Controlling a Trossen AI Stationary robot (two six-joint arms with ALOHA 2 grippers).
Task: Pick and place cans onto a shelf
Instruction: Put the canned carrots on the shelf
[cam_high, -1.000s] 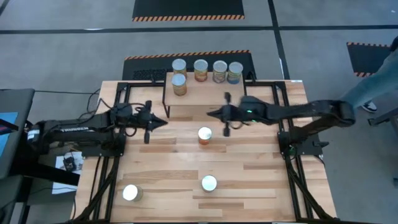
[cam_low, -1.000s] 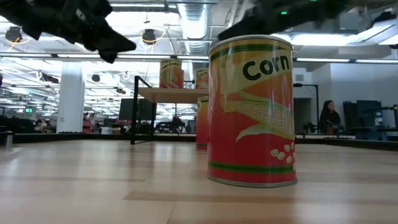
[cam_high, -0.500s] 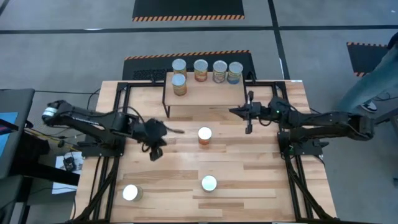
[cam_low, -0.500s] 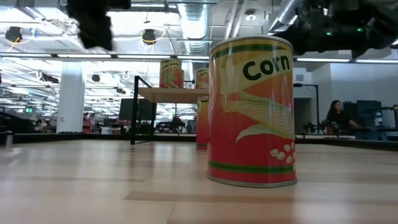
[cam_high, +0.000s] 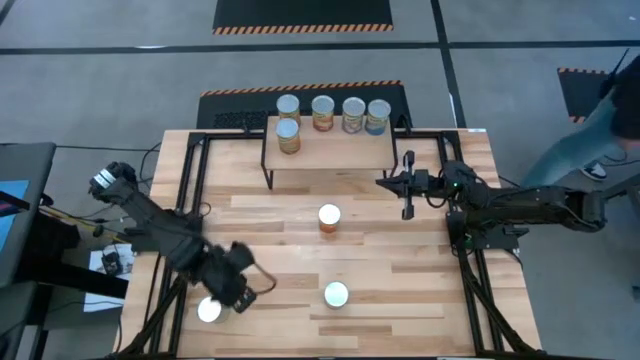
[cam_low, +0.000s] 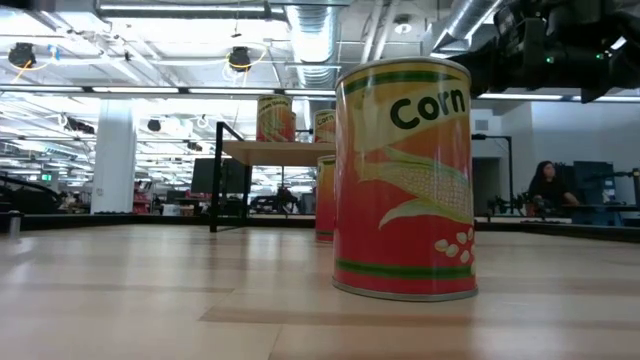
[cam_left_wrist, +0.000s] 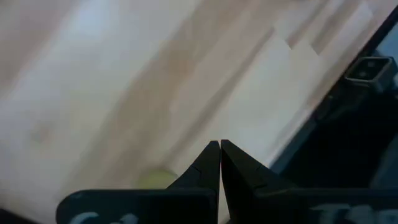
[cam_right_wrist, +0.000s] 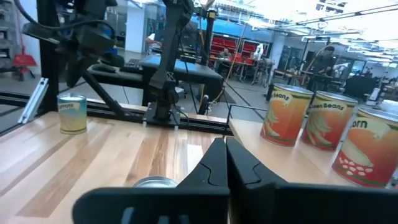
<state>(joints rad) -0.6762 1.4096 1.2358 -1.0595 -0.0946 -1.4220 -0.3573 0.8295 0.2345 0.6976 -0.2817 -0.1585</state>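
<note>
Left tool (cam_high: 262, 285), fingers together, partly hides a can (cam_high: 209, 310); right tool (cam_high: 392, 186) closed, empty.

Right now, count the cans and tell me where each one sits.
8. Five on the shelf: four in the back row, one in front. Three on the table: centre, near middle, near-left corner. None appear hidden.

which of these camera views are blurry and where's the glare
Left wrist view: the table is smeared by motion blur, while the shut left gripper stays sharp. Low view: the corn can is crisp, the shelf behind softer, ceiling lights bright. High view: the can tops, like the one near the left gripper, glare white.
</note>
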